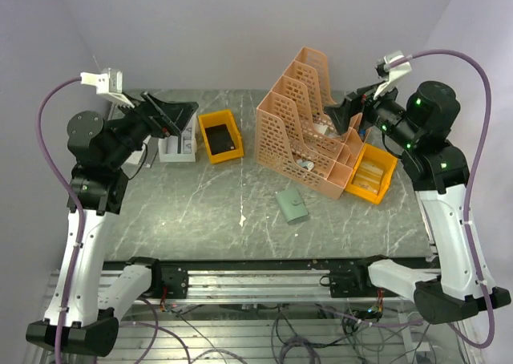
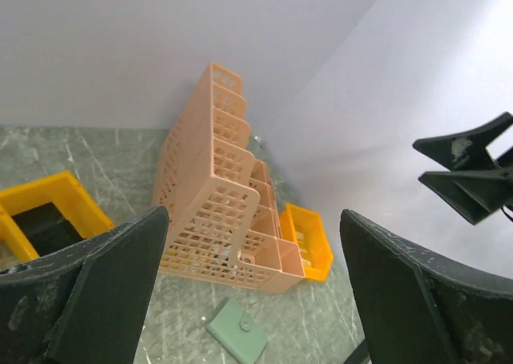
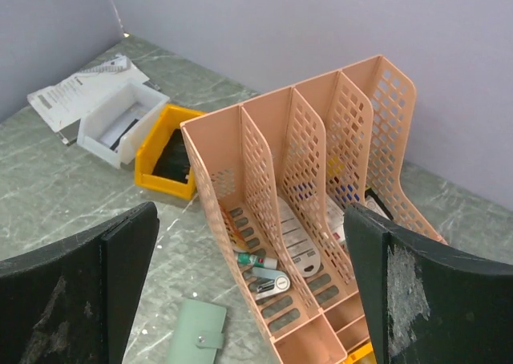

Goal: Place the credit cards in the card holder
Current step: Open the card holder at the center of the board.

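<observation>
The card holder (image 1: 292,206) is a small grey-green wallet with a round snap. It lies shut and flat on the marble table in front of the peach organiser, and shows in the left wrist view (image 2: 238,329) and the right wrist view (image 3: 196,333). Flat tan-orange pieces that look like the credit cards lie in the right-hand yellow bin (image 1: 370,171); I cannot make them out one by one. My left gripper (image 1: 172,115) hangs high over the back left, open and empty (image 2: 252,217). My right gripper (image 1: 345,114) hangs high over the organiser, open and empty (image 3: 250,213).
A peach slotted file organiser (image 1: 309,123) stands at the back centre-right and holds a glue stick (image 3: 258,260) and other small items. A yellow bin with a black item (image 1: 220,135) sits left of it. Further left are a white box (image 1: 178,143) and white papers (image 3: 80,91).
</observation>
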You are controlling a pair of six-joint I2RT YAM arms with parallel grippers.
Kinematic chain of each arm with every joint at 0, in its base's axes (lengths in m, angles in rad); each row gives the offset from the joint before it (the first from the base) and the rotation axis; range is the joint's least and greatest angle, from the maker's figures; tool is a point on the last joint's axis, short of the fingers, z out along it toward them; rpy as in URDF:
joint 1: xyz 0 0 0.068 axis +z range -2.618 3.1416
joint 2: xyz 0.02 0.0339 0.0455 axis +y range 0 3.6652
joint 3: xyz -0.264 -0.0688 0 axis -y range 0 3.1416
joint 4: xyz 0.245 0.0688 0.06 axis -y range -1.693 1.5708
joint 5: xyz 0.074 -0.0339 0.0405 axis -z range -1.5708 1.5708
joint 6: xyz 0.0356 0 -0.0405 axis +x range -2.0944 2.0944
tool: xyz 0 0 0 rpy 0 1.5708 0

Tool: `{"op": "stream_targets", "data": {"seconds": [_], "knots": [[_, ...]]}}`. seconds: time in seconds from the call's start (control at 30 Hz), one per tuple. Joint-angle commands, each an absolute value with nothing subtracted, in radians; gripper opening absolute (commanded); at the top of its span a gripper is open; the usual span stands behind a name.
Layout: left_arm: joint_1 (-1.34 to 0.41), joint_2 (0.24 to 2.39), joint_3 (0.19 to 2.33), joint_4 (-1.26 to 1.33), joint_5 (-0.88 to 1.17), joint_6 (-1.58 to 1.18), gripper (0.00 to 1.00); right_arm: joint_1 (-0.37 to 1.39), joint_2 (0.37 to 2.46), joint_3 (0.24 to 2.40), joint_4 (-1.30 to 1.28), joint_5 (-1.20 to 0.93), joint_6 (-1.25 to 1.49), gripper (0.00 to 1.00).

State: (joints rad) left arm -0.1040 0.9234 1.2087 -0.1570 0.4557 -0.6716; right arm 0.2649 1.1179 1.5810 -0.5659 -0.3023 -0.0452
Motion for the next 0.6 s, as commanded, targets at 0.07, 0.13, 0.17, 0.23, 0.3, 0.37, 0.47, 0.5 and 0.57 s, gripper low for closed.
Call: {"op": "stream_targets", "data": {"seconds": [0.07, 0.13, 0.17, 0.23, 0.3, 0.37, 0.47, 0.5, 0.57], "knots": [[-0.134, 0.919, 1.101, -0.054, 0.589, -0.734, 0.99, 0.241, 1.087, 1.553, -0.593, -0.363, -0.054, 1.0], [-0.229, 0.916, 1.068, -0.053, 0.525, -0.706, 1.0, 0.24, 1.082, 1.528, -0.588, -0.4, -0.064, 1.0], [-0.295, 0.921, 1.054, -0.059, 0.485, -0.69, 1.0, 0.24, 1.079, 1.509, -0.581, -0.414, -0.072, 1.0], [-0.425, 0.939, 1.032, -0.069, 0.386, -0.654, 0.98, 0.234, 1.074, 1.472, -0.57, -0.463, -0.105, 1.0], [-0.552, 0.954, 1.006, -0.059, 0.291, -0.627, 0.97, 0.228, 1.07, 1.434, -0.572, -0.518, -0.159, 1.0], [-0.649, 0.967, 0.959, -0.007, 0.221, -0.632, 0.97, 0.223, 1.064, 1.387, -0.588, -0.604, -0.237, 1.0], [-0.756, 0.993, 0.856, 0.087, 0.147, -0.679, 0.95, 0.22, 1.048, 1.261, -0.614, -0.739, -0.38, 1.0], [-0.781, 1.0, 0.817, 0.131, 0.128, -0.707, 0.95, 0.221, 1.044, 1.228, -0.62, -0.754, -0.416, 1.0], [-0.829, 1.015, 0.729, 0.23, 0.085, -0.785, 0.93, 0.221, 1.038, 1.165, -0.627, -0.755, -0.479, 1.0]]}}
